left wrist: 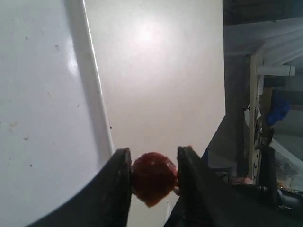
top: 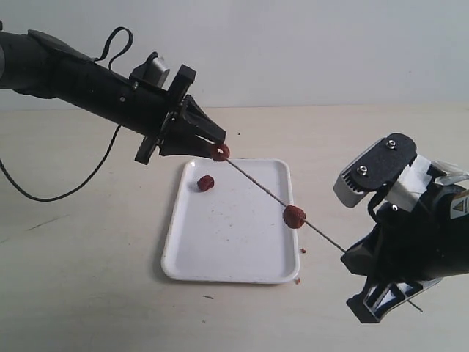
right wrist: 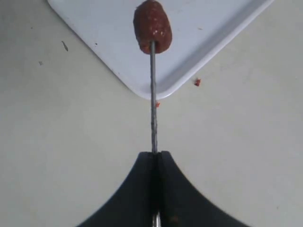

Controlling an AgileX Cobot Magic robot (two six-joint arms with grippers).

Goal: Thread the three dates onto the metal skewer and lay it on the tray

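Observation:
My right gripper (top: 350, 254) (right wrist: 154, 153) is shut on the metal skewer (top: 258, 183) (right wrist: 153, 99), which slants up and left over the white tray (top: 242, 257) (right wrist: 94, 28) (left wrist: 42, 94). One date (top: 294, 216) (right wrist: 152, 26) sits threaded partway along the rod. My left gripper (top: 220, 147) (left wrist: 152, 170) is part open around a second date (top: 219, 152) (left wrist: 153, 177) right at the skewer's far tip. A third date (top: 206, 183) lies loose on the tray near its far left corner.
Small red-brown crumbs (top: 303, 251) (right wrist: 197, 82) lie on the pale table beside the tray's near right corner. A black cable (top: 44, 192) loops over the table at the far left. A cluttered dark area (left wrist: 265, 142) shows beyond the table edge.

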